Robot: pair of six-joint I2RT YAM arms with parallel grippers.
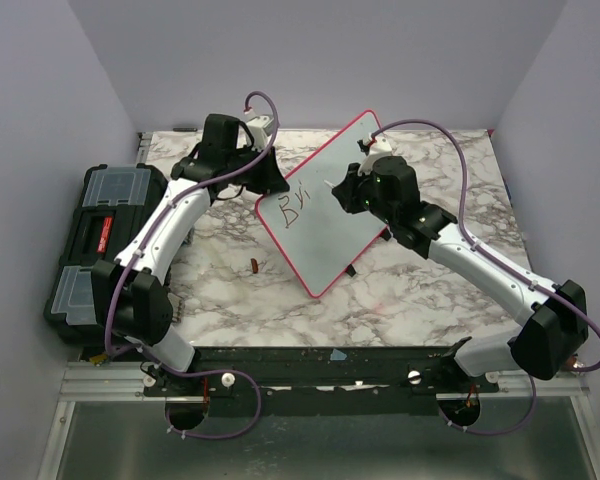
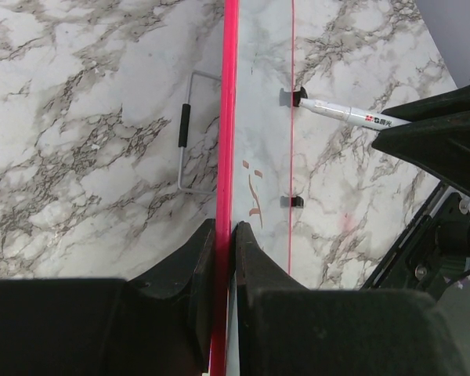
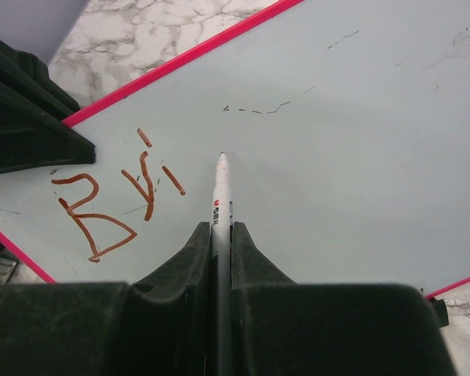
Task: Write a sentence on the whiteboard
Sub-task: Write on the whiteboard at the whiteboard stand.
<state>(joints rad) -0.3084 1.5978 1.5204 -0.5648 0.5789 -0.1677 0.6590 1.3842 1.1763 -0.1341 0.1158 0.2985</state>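
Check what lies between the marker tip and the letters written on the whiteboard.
Only bare whiteboard, seen in the right wrist view: the marker tip sits just right of the last stroke of the sentence, nothing between them.

Top view: the right gripper and its wrist are covering the right part of the whiteboard. The lettering is showing too small to read beyond a "B". On the left gripper, the fingers are hiding under the wrist. The left arm is overlapping the black toolbox. A small reddish-brown object on the marble table is appearing too small to identify.

Left wrist view: the whiteboard is presenting edge-on, foreshortening the lettering beyond reading. The marker is disappearing rearward behind the right gripper's black body.

Right wrist view: the frame is cutting the whiteboard at top and right. The marker's barrel is hiding between the fingers.
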